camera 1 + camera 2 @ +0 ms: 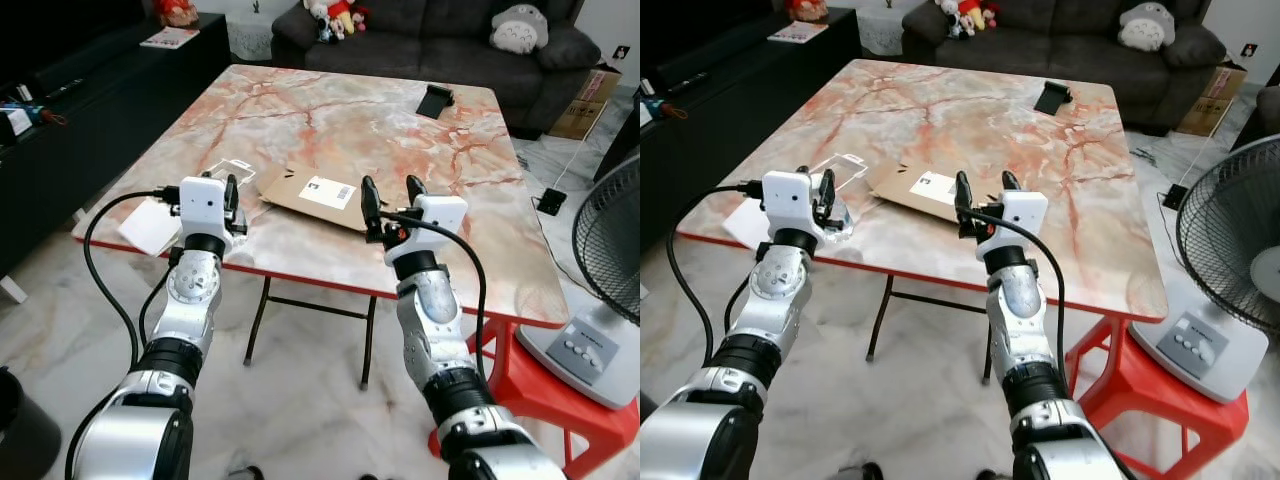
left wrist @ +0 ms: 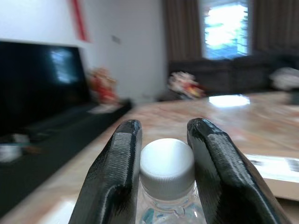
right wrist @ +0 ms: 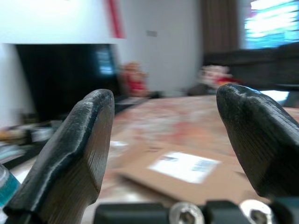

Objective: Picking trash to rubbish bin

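Left gripper [image 2: 161,182] clamped on one clear bottle [image 2: 167,186] at its white cap, at desk [image 1: 330,120] near edge. One flat cardboard piece [image 1: 320,193] lies mid-desk. Right gripper [image 1: 388,195] wide open, empty, beside cardboard.

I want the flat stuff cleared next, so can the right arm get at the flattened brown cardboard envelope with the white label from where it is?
Probably yes. The right gripper is open at the marble table's near edge, and the flattened brown cardboard envelope lies just ahead with nothing between them.
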Controlling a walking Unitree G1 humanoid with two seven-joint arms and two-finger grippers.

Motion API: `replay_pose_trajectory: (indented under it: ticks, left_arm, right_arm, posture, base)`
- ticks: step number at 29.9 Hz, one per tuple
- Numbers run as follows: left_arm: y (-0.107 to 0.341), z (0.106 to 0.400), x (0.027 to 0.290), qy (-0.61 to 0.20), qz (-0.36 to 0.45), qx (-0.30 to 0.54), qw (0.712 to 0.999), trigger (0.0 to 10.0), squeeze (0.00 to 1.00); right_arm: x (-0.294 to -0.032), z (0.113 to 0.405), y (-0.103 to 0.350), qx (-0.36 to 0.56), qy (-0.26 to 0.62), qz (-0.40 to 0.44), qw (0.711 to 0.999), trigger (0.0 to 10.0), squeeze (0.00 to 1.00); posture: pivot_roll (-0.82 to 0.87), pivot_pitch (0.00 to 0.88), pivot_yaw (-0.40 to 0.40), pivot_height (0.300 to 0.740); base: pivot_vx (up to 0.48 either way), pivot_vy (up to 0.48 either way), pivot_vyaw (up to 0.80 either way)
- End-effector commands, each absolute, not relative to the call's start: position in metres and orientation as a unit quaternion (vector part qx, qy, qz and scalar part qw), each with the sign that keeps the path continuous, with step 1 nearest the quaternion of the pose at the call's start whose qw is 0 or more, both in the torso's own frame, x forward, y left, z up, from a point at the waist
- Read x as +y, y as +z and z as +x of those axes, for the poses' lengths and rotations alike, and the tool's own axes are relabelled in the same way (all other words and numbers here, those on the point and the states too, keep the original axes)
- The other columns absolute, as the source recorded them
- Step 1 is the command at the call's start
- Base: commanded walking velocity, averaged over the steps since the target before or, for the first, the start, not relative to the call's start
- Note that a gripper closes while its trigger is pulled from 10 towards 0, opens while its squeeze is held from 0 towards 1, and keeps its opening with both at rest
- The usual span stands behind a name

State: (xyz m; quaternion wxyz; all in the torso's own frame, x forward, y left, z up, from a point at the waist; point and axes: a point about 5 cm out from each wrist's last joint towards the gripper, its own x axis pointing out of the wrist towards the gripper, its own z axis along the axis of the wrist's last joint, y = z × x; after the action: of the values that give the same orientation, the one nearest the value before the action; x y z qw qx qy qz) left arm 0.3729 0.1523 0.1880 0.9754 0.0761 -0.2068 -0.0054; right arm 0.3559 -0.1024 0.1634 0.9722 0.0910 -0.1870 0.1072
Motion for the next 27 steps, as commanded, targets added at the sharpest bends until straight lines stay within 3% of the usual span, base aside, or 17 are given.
replay_pose_trajectory:
  ticks: [1, 14, 23, 27]
  left_arm:
    - [0.189, 0.372, 0.156, -0.002, 0.084, -0.210, 0.974, 10.0, 0.00]
    - [0.181, 0.371, 0.158, -0.004, 0.090, -0.193, 0.977, 10.0, 0.00]
    - [0.144, 0.364, 0.170, 0.010, 0.100, -0.119, 0.988, 10.0, 0.00]
    - [0.110, 0.355, 0.179, 0.022, 0.082, -0.045, 0.995, 10.0, 0.00]
  right_arm:
    - [-0.101, 0.355, 0.165, -0.191, 0.108, 0.096, 0.971, 10.0, 0.00]
    - [-0.103, 0.354, 0.161, -0.184, 0.105, 0.093, 0.973, 10.0, 0.00]
    - [-0.112, 0.347, 0.122, -0.109, 0.096, 0.078, 0.986, 10.0, 0.00]
    - [-0.120, 0.338, 0.090, -0.042, 0.087, 0.071, 0.993, 10.0, 0.00]
  posture:
    - [-0.04, 0.000, 0.000, 0.740]
    - [-0.04, 0.000, 0.001, 0.740]
    - [-0.04, 0.000, -0.005, 0.740]
    - [-0.04, 0.000, -0.010, 0.740]
  base:
    - [-0.251, 0.000, 0.00]
    - [-0.226, 0.000, 0.00]
    - [0.000, 0.000, 0.00]
    - [0.000, 0.000, 0.00]
